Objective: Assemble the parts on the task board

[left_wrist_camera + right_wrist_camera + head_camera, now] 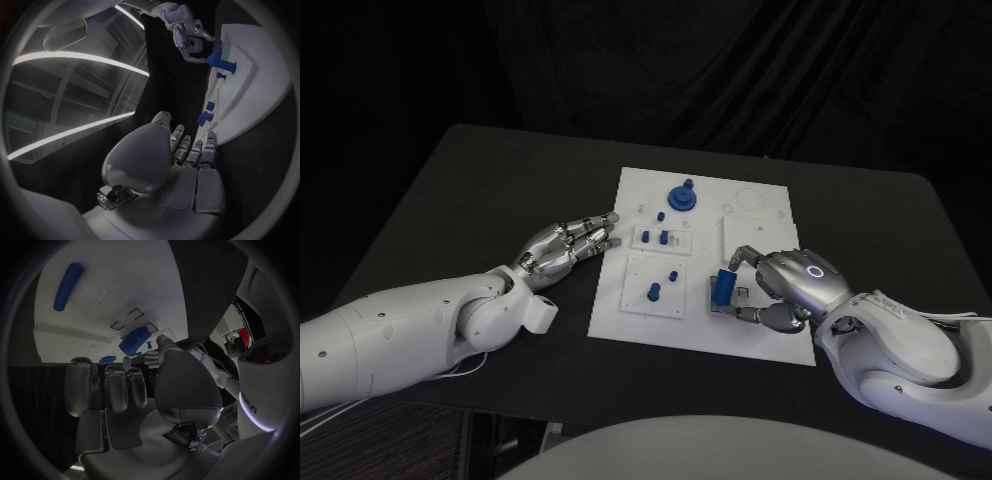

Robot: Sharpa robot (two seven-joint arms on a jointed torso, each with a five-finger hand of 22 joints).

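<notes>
Black table (473, 190) under dim light, backed by dark drapery; white task board (759, 330) lying at its middle. Left of the board: left hand (564, 250) held above the table, fingers (599, 222) stretched out and slightly apart, tips reaching to just beside the board's left edge, gripping nothing. At the board's near right part: right hand (788, 285) held above the plate, fingers curled around a chunky blue part (723, 289), thumb and fingertips at its ends, not yet closed on it. Same blue part (219, 56) seen from the left wrist, between the right hand's fingers at the board's near right part.

Elsewhere on the board: a round blue knob (682, 196) standing near the far edge; small blue pegs (664, 237) upright in a raised square block at the board's middle left; two more blue pegs (655, 291) in a second block nearer the robot. In the right wrist view, a long blue rod (67, 286) lying flat on the white plate beyond the fingers, apart from the chunky piece (134, 341).

Some lettering visible on the white arm in the right wrist view, too bent and small to be read with certainty.
</notes>
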